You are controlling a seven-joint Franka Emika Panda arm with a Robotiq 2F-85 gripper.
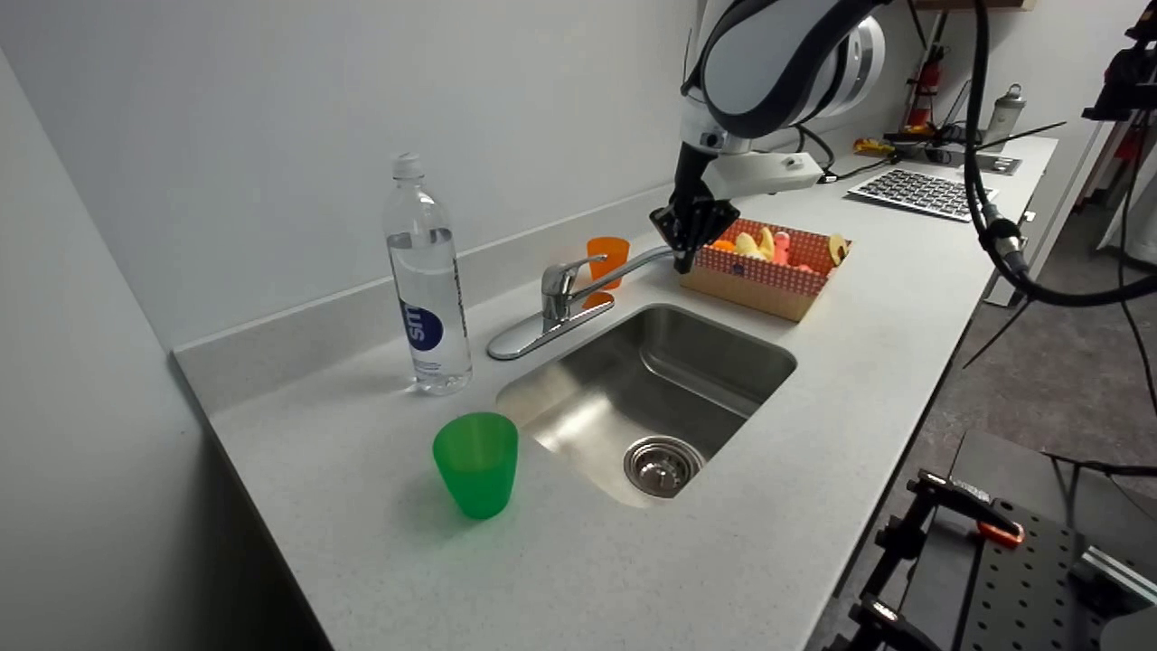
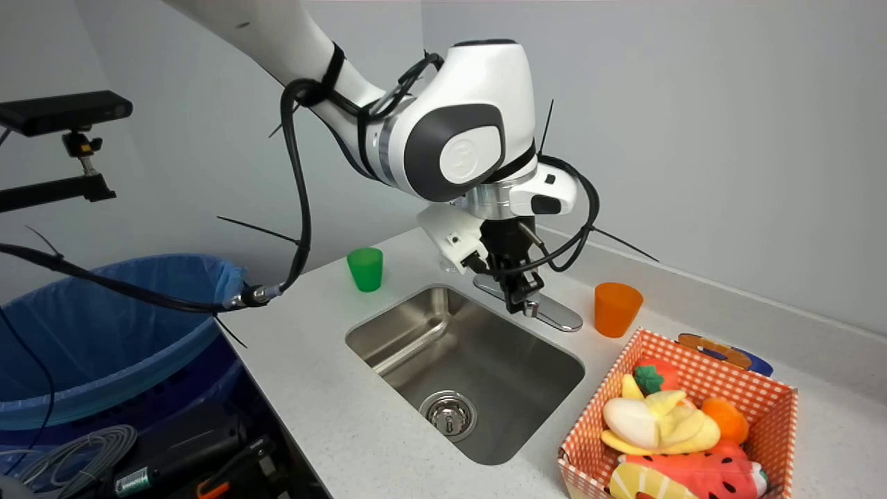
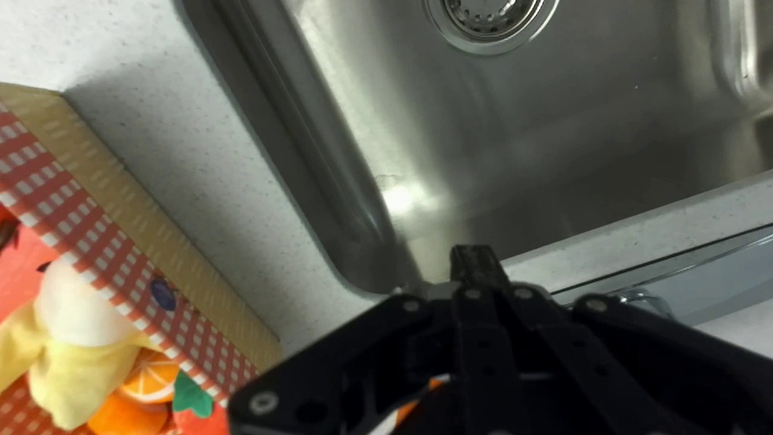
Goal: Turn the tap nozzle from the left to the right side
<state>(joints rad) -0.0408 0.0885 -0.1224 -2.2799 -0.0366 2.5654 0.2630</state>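
Nozzle (image 1: 625, 268), tip perhaps partly behind jaws

Tapered plastic cups: 2, one translucent green cup (image 1: 476, 463) near a short edge of the pale speckled counter (image 1: 678, 579), one orange cup (image 2: 617, 310) by its back edge. Bottles: 2, one clear plastic water bottle (image 1: 427, 294) near the corner joining those edges, one grey lidded bottle (image 1: 1005, 113) towards the opposite short edge. Rectangular steel sink (image 2: 520, 395): 1, with 1 round steel drain (image 1: 663, 467). Chrome faucet (image 1: 553, 291): 1, bearing 1 slim chrome spout (image 1: 628, 268) and 1 chrome lever handle (image 1: 578, 265). Red-and-white checked basket (image 1: 750, 289): 1; toy fruits (image 2: 662, 419) inside overlap, total uncertain. White robot arm (image 2: 461, 156): 1, with 1 black two-finger gripper (image 3: 476, 260).
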